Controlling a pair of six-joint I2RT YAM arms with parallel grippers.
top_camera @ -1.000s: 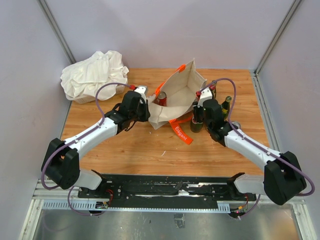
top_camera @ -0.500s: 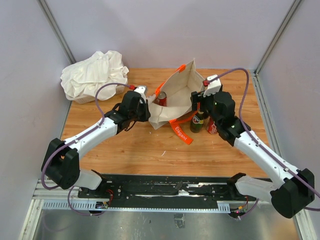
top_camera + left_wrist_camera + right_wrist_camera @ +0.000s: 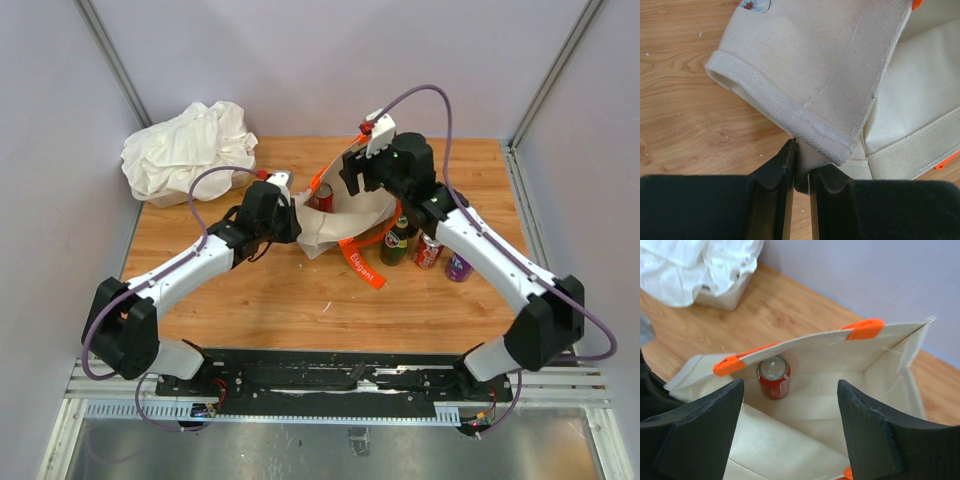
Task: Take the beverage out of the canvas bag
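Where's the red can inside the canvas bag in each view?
Top external: the red can stands inside the canvas bag, against its left wall, just above picture centre.
Left wrist: not in it; only the bag's outer cloth shows.
Right wrist: left of centre, upright on the bag's floor.
Shared landmark: the orange strap handle on the rim right beside the can.

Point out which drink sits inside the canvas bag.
The red can standing inside the canvas bag, by its orange-handled wall. The green bottle, the second red can and the purple can are outside on the table.
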